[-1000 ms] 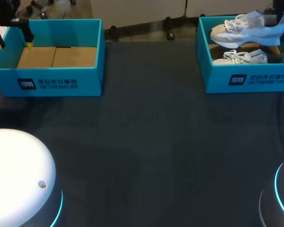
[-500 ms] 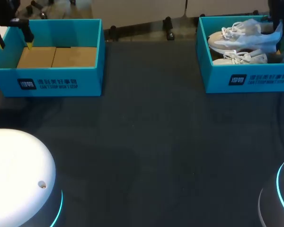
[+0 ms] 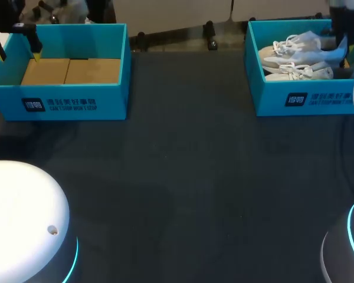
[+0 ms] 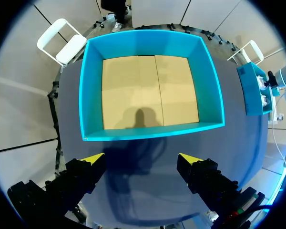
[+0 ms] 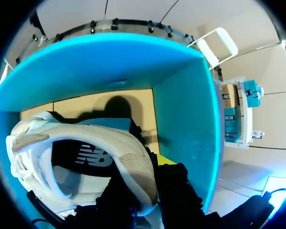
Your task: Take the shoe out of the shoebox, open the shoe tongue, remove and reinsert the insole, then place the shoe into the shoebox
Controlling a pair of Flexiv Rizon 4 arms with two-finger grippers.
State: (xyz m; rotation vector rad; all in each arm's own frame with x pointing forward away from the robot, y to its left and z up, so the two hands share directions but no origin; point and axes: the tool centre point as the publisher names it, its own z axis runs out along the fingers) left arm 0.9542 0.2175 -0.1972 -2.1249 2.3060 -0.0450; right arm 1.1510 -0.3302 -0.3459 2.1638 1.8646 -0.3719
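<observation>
Shoe: white sneaker (image 3: 298, 50) sits inside the right shoebox (image 3: 307, 101), resting over a second sneaker (image 3: 300, 72).
Right gripper (image 5: 150, 183): clamped on the sneaker's heel collar.
Left gripper (image 4: 140, 160): fingers spread, holding nothing, above the left shoebox (image 4: 152, 131).
Progress: probably the first or last step; the insole's state cannot be told.
Views: only the right wrist view shows the grip; the head and right wrist views show the laces.

1. Head view: fixed, high behind the table (image 3: 183, 177), facing down; left box (image 3: 71, 103) and right box (image 3: 307, 100) lie far off.
2. Left wrist view: well above the left box, facing straight down past the spread left gripper (image 4: 140, 158).
3. Right wrist view: inside the right box, very near the shoe (image 5: 86, 143) clamped in the right gripper (image 5: 148, 181).
4. Shared: head view overlaps the left wrist view on both boxes, the right wrist view on the right box.
</observation>
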